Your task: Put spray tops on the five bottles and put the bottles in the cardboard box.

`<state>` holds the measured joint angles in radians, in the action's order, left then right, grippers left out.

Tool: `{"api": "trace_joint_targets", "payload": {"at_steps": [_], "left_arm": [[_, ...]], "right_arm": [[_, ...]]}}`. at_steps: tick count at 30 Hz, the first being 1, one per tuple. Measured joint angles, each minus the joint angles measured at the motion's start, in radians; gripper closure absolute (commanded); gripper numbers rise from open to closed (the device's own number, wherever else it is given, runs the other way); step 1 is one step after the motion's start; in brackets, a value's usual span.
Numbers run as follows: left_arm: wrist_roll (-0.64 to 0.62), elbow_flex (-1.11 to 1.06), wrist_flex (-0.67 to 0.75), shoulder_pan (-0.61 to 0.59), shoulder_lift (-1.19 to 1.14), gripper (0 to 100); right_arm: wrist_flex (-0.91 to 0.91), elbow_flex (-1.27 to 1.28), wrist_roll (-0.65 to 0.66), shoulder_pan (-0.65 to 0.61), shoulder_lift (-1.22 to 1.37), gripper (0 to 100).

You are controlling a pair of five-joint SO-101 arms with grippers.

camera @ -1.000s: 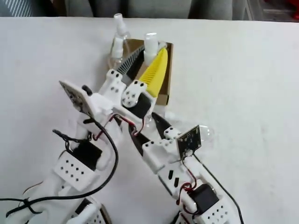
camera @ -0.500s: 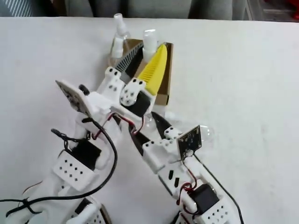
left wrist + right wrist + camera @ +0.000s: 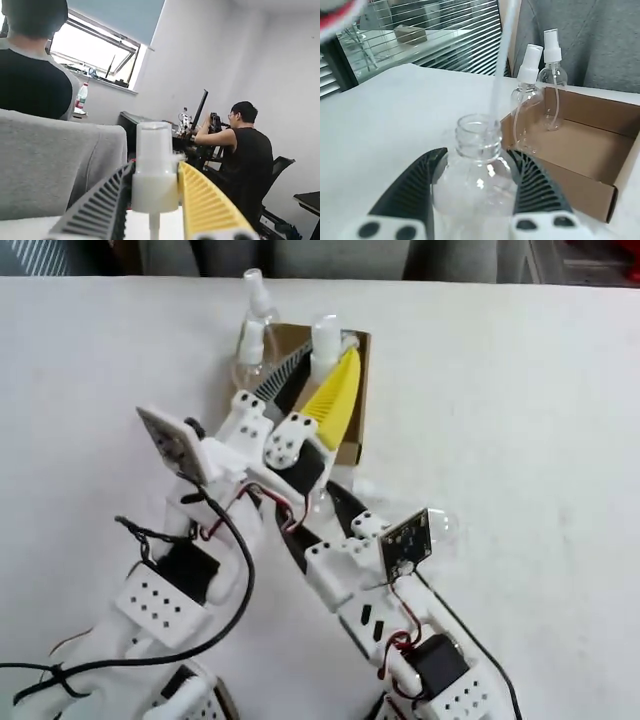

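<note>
My left gripper (image 3: 325, 348), with one yellow and one black ribbed finger, is shut on a white spray top (image 3: 323, 332) (image 3: 154, 165) held above the cardboard box (image 3: 352, 445). The top's thin tube (image 3: 500, 65) hangs down to the open neck of a clear bottle (image 3: 477, 185). My right gripper (image 3: 477, 160) is shut on that bottle, which stands upright on the table just in front of the box (image 3: 580, 145). In the high view this bottle (image 3: 320, 502) is mostly hidden under the left arm.
Two clear bottles with spray tops (image 3: 254, 335) (image 3: 530, 100) stand at the box's far-left corner. Another clear bottle (image 3: 446, 528) peeks out beside the right arm's camera board. The white table (image 3: 520, 420) spreads wide to the right and left.
The left arm has shifted slightly to the right, and the spray top in its gripper has dropped a little. The right arm has kept still with the bottle.
</note>
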<state>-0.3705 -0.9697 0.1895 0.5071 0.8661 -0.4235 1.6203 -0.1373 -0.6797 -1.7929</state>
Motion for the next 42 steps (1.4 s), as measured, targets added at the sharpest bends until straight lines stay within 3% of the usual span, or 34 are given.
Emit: {"api": "trace_joint_targets", "payload": {"at_steps": [9,15,21,27,35,42], "left_arm": [[0.000,-0.144,0.000,-0.011,0.015,98],[0.000,-0.245,-0.005,-0.011,0.186,98],[0.002,-0.252,-0.169,-0.011,0.267,98],[0.002,-0.252,-0.198,-0.011,0.267,97],[0.054,-0.252,-0.198,-0.009,0.267,69],[0.061,-0.252,-0.229,-0.009,0.292,68]], "right_arm": [[0.000,0.000,0.000,0.005,0.000,97.9],[0.000,0.000,0.000,0.002,0.000,97.9],[0.000,0.000,0.000,0.020,0.000,97.9],[0.000,0.000,0.000,0.023,0.000,97.9],[-0.002,0.000,0.000,0.023,0.000,97.9],[-0.002,0.000,-0.003,0.031,0.000,97.9]]}}
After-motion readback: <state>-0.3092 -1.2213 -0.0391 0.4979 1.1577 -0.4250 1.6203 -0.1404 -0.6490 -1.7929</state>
